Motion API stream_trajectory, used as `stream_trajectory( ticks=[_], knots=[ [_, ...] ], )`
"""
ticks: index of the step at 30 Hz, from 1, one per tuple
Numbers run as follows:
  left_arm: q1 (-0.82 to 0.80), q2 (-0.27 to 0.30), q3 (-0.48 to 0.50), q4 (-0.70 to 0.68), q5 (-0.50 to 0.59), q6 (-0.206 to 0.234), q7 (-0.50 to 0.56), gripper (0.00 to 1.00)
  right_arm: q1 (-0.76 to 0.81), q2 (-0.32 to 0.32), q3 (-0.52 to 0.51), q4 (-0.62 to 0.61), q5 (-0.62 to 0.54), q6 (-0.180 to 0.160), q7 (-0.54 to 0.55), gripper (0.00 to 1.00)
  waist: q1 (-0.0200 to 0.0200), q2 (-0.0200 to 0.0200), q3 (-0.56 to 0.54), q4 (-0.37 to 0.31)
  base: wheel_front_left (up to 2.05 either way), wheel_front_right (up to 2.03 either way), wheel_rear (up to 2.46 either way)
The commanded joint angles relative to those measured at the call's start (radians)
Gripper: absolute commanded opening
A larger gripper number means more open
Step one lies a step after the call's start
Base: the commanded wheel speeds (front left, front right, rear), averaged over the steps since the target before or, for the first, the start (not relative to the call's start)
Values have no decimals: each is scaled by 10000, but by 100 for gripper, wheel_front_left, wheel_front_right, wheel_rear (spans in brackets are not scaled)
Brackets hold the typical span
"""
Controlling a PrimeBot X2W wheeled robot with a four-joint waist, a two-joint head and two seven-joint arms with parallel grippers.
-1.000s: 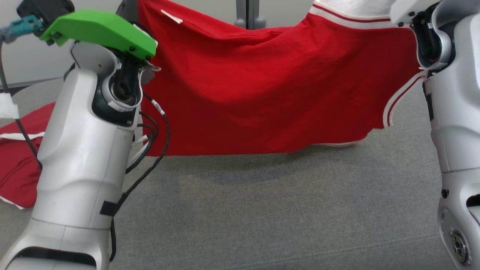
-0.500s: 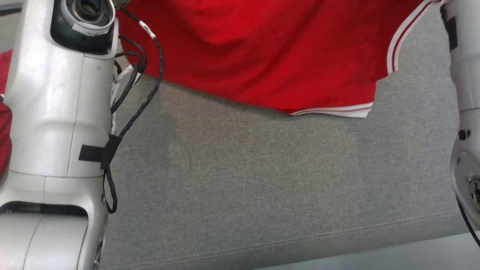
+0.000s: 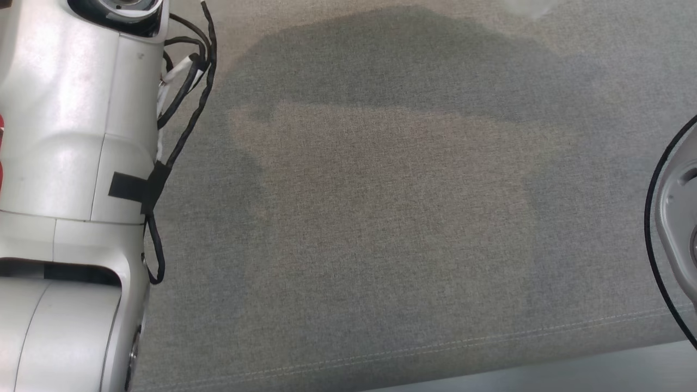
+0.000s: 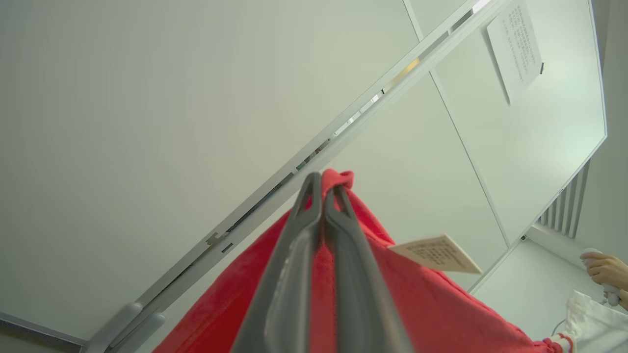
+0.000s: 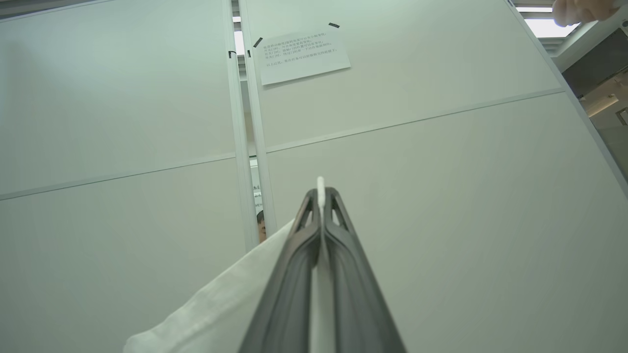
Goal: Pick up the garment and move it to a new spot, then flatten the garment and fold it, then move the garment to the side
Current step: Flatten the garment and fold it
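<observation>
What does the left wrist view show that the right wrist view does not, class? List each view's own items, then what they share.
Left wrist view: the jaws pinch red cloth of the garment, with its paper tag and a person's hand at the right edge. Right wrist view: the jaws pinch a white part of the garment. Both: shut jaws holding cloth, pale wall panels and a taped paper notice.
</observation>
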Motion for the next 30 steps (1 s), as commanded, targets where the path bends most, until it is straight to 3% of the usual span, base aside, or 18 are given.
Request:
stream_trajectory(
  ticks=[1, 9, 13, 16, 20, 24, 30],
  knots=[
    [-118, 16, -124, 45, 4, -229, -110, 0, 425, 64, 35, -348, -89, 0, -19, 0, 0, 0, -31, -31, 0, 0, 0],
    [570, 27, -1060, 527, -336, -580, -228, 0, 1926, -34, 1499, 60, 867, 0, -24, 0, 0, 0, 939, 173, 0, 0, 0],
    [1063, 24, -1476, 439, -468, -692, -224, 0, 2454, -693, 3037, 491, 1801, 2, 97, 0, 0, 0, 1196, 375, 0, 0, 0],
    [1557, 24, -1780, 300, -491, -738, -201, 0, 3009, -1291, 4139, 411, 2960, 0, 896, 0, 0, 0, 1214, 566, 0, 0, 0],
    [2482, 53, -2107, -41, -677, -734, 268, 0, 4040, -2160, 5287, -650, 4862, 0, 2684, 0, 0, 0, 1047, 737, 0, 0, 0],
    [3649, 396, -2468, -443, -693, -501, 974, 0, 5524, -3184, 5802, -2151, 6266, 5, 4387, 0, 0, 0, 584, 756, 0, 0, 0],
    [5513, 997, -2605, -1461, -1010, 163, 1734, 0, 8028, -4137, 5357, -4239, 7327, 2, 5695, 0, 0, 0, -332, 635, 0, 0, 0]
  ],
)
